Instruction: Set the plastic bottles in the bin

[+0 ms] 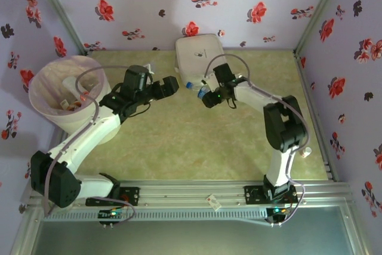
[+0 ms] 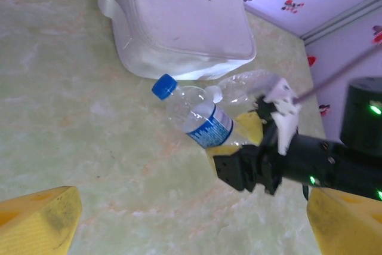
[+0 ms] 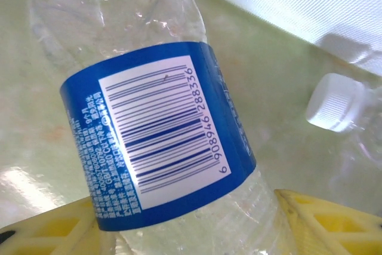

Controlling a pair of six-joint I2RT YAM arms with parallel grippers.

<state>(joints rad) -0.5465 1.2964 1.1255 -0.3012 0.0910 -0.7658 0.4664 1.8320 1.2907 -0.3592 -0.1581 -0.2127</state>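
Centre frame, our right pincer [image 2: 239, 138] pinches the blue-capped bottle [image 2: 200, 120] just past its label. We judge it light, crushable and slippery. Our left pincer [image 1: 170, 85] is spread.

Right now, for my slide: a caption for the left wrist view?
Right gripper grasps blue-capped bottle beside white box.

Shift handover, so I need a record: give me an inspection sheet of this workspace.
Surface: green marbled table, no spills seen.
Job's things: blue-capped bottle and white-capped bottle lie beside the white box; bin at far left holds other bottles.
Clutter: white box; small white object at the table's right edge, unidentifiable.
Grippers: left gripper open, empty; right gripper shut on the blue-capped bottle.
Cables: grey cables loop along both arms; no snag seen.
Surroundings: floral walls on three sides.
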